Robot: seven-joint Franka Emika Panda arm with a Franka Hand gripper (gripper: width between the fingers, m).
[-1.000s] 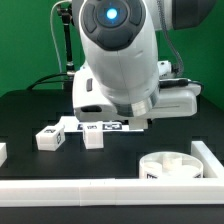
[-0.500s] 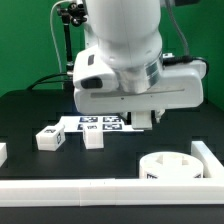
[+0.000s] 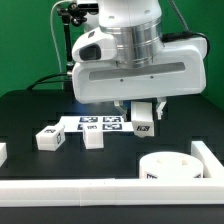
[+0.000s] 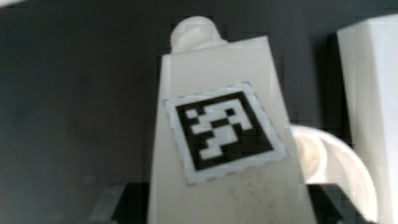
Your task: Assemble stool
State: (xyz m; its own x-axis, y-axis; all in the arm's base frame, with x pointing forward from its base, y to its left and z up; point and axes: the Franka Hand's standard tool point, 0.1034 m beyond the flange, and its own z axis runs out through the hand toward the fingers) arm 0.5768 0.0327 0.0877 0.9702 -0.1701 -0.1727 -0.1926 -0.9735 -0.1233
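Note:
My gripper [image 3: 141, 107] is shut on a white stool leg [image 3: 143, 120], which hangs tilted above the black table with its tag facing out. In the wrist view that leg [image 4: 222, 110] fills the middle, running out from between the jaws of the gripper [image 4: 231, 206]. The round seat [image 3: 168, 166] lies at the front on the exterior view's right, below and in front of the held leg. Part of the seat [image 4: 331, 155] shows beside the leg in the wrist view. Two more legs [image 3: 50, 137] [image 3: 93, 136] lie on the table to the exterior view's left.
The marker board [image 3: 100, 124] lies flat behind the two loose legs. A white border rail [image 3: 90, 189] runs along the front edge and another [image 3: 212, 156] along the exterior view's right side, close to the seat.
The arm has risen, bringing the gripped leg up into clear view above the table.

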